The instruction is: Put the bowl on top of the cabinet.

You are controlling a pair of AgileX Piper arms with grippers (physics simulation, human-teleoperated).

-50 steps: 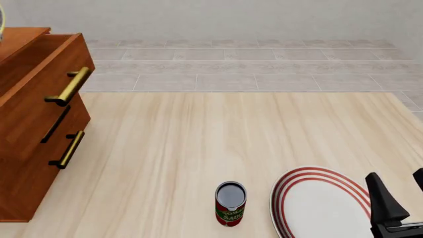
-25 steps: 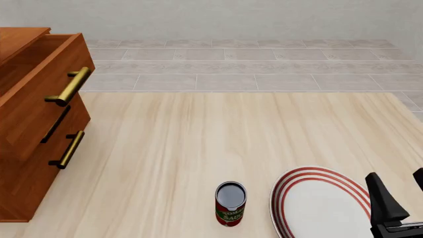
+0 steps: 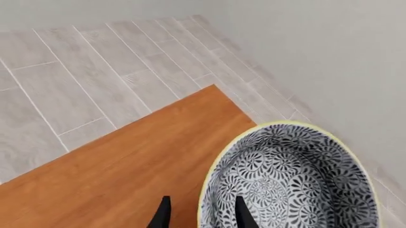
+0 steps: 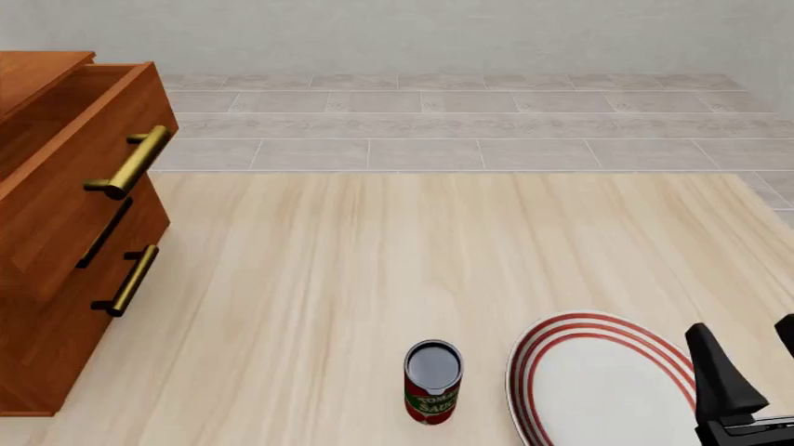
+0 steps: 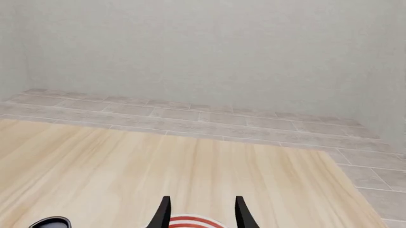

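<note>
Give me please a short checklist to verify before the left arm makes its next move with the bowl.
1. Bowl over the cabinet top: ok in the left wrist view; part of it reaches past the edge.
2. Bowl resting on the top or only held above it: cannot tell.
3. Left gripper on the rim: ok, one finger inside the bowl, one outside; firm contact cannot tell.
4. Bowl upright: ok, its opening faces the camera.
5. Right gripper out of the way: ok, open above the red-ringed plate, far from the cabinet.
6. Tomato sauce can undisturbed: ok, upright on the table.
</note>
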